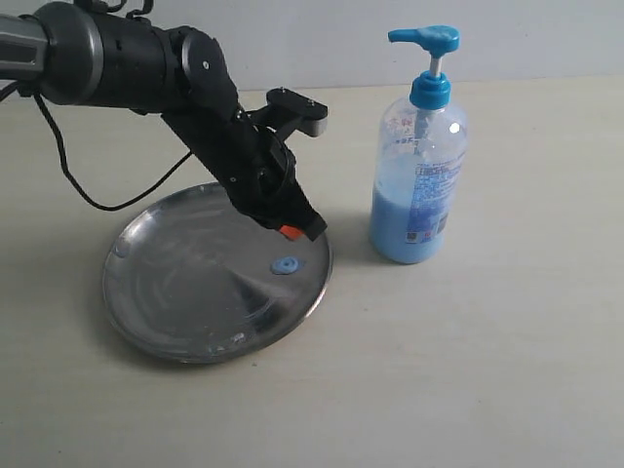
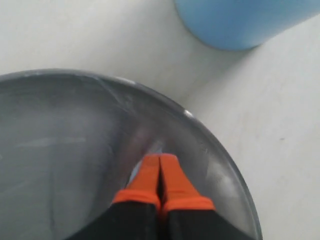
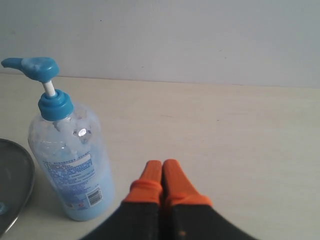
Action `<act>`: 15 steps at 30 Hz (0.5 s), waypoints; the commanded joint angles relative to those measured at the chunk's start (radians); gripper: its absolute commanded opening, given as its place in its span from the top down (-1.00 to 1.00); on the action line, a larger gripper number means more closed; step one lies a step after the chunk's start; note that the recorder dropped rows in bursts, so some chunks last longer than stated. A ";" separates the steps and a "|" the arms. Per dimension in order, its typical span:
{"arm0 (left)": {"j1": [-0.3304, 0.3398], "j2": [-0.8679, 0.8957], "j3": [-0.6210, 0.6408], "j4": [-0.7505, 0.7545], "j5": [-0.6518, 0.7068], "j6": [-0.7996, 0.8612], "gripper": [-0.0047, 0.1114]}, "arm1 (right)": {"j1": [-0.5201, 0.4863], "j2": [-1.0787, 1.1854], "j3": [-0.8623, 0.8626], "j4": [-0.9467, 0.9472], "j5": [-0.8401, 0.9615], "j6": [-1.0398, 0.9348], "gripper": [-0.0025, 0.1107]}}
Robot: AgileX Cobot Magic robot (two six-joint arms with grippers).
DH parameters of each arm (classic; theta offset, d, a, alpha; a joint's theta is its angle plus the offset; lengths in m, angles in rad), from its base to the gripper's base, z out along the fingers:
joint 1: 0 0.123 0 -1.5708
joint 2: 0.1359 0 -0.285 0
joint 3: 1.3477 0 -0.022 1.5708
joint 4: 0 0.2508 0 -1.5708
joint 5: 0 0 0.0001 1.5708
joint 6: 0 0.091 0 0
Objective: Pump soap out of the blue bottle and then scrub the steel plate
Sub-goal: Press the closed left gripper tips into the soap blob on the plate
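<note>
Exterior view first: we see the left gripper reaching down over the steel plate, its orange tips low above the plate's right side, just behind a small blob of soap. We cannot tell whether the tips touch the steel. The blob lies inside the rim on the side nearest the blue bottle. The bottle stands upright on the tabletop, just right of the plate and apart from it, with pale blue liquid filling its lower part and its pump head pointing left. A black cable loops from the arm across the tabletop behind the plate.

From the left wrist view we find the left gripper clenched, both orange fingers pressed flat together with nothing between them, over the streaky plate close to its rim; the bottle's blue base sits beyond.

From the right wrist view we find the right gripper likewise clenched and empty, above bare tabletop, with the bottle near and the plate's edge past it.
</note>
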 commanded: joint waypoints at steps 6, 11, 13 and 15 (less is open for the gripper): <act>-0.006 0.036 -0.007 0.039 0.014 -0.032 0.92 | 0.003 0.003 0.001 0.000 -0.014 0.005 0.96; -0.006 0.053 -0.007 0.061 0.029 -0.057 0.92 | 0.003 0.003 0.001 0.000 -0.014 0.005 0.96; -0.006 0.053 -0.007 0.064 0.029 -0.057 0.92 | 0.003 0.003 0.001 0.000 -0.014 0.005 0.96; -0.006 0.053 -0.007 0.066 0.029 -0.057 0.92 | 0.003 0.003 0.001 0.000 -0.014 0.005 0.96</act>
